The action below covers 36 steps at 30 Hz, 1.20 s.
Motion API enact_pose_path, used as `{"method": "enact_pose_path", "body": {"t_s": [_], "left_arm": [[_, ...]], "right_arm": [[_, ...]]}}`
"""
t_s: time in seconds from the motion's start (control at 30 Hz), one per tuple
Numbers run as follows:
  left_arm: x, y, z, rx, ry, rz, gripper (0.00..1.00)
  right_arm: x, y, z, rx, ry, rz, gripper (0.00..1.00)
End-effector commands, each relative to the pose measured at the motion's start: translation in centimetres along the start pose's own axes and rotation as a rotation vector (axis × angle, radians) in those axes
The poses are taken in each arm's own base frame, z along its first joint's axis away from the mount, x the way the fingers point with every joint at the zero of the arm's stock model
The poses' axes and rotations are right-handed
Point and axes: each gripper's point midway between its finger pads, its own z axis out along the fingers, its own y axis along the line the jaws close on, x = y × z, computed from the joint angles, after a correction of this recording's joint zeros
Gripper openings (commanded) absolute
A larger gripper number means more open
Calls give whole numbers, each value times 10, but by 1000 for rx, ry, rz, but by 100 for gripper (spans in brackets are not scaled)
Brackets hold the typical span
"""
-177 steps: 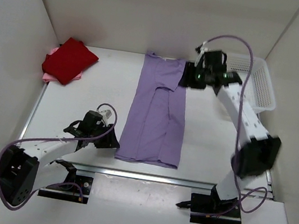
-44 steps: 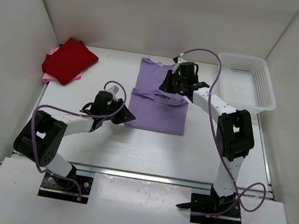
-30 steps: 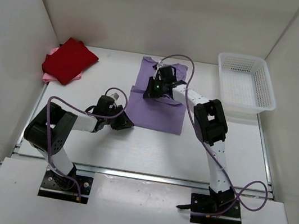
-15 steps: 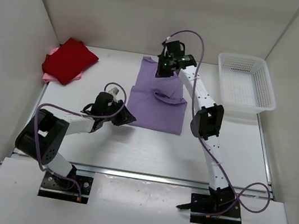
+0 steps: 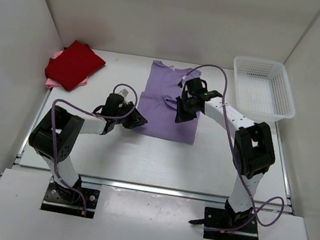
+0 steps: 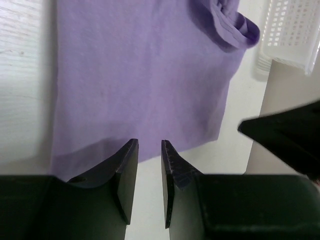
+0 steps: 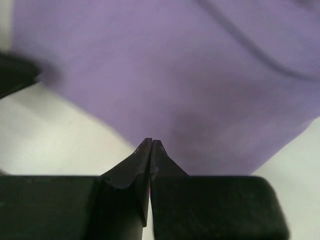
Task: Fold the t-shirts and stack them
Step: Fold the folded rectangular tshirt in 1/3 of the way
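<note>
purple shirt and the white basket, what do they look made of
The purple shirt looks like soft, matte knit cloth: it lies limp and folded over itself, with a stitched, rolled hem showing in the left wrist view. Probably cotton jersey, though the fibre cannot be told. The white basket looks like rigid moulded plastic: its walls and floor are an even grid of small holes, and it holds its shape.

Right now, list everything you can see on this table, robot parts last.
lavender t-shirt: one, purple, mid-table, partly folded
dark red t-shirt: one, folded, far left corner
pink t-shirt: one, peeking out under the dark red one
basket: one, white mesh, far right corner
table: one, white
left gripper: black, slightly open at the lavender shirt's left edge
right gripper: black, shut, over the lavender shirt
</note>
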Motion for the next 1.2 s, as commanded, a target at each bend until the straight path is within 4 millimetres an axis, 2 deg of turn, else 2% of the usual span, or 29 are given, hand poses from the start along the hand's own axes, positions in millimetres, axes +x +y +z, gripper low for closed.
{"method": "enact_pose_path", "body": {"t_s": [0.0,0.1,0.23,0.27,0.3,0.4,0.57,0.6,0.63,0.73,0.77,0.83,0.87,0.93,0.97,1.03,1.1,1.13,1.17], "left_arm": [[-13,-3,5,18,-29,-11,35],[-11,14,10,-12,-17,-45,35],[-5,27,10,-34,-1,-60,35],[-3,30,9,-41,0,-56,35],[-4,31,10,-48,-4,-52,35],[1,39,9,-73,6,-54,35],[-3,40,4,-89,-4,-41,34],[-6,34,1,-74,-14,-40,34],[-6,26,-2,-61,-17,-27,34],[-18,5,-13,-56,-69,47,36],[-20,8,-16,-77,-83,54,37],[-22,-3,-26,-46,-103,68,37],[-28,-6,-28,-38,-122,61,37],[-28,-7,-31,-31,-122,57,38],[-26,-3,-29,-36,-111,48,37],[-22,1,-29,-31,-91,34,37],[-19,4,-27,-35,-85,32,37],[-17,5,-27,-40,-78,31,36],[-16,10,-27,-53,-78,23,36]], "right_arm": [[-32,-13,27,-99,-151,37,0],[-37,-45,53,-104,-186,124,0],[-63,-69,66,-124,-256,165,0],[-70,-80,70,-114,-264,184,0],[-71,-83,75,-112,-265,189,0],[-93,-103,78,-108,-310,243,0],[-128,-125,74,-171,-387,314,0],[-138,-130,73,-164,-401,319,0],[-139,-134,71,-159,-393,329,0],[-157,-124,43,-152,-458,283,0],[-162,-118,23,-141,-489,267,0],[-155,-90,-6,-131,-518,207,0],[-151,-85,-9,-126,-527,199,0],[-118,-63,-3,-148,-478,190,0],[-109,-55,4,-163,-464,185,0],[-101,-43,13,-191,-448,164,0],[-93,-44,33,-220,-401,185,0],[-92,-43,40,-244,-380,190,0],[-101,-42,39,-267,-393,189,0]]}}
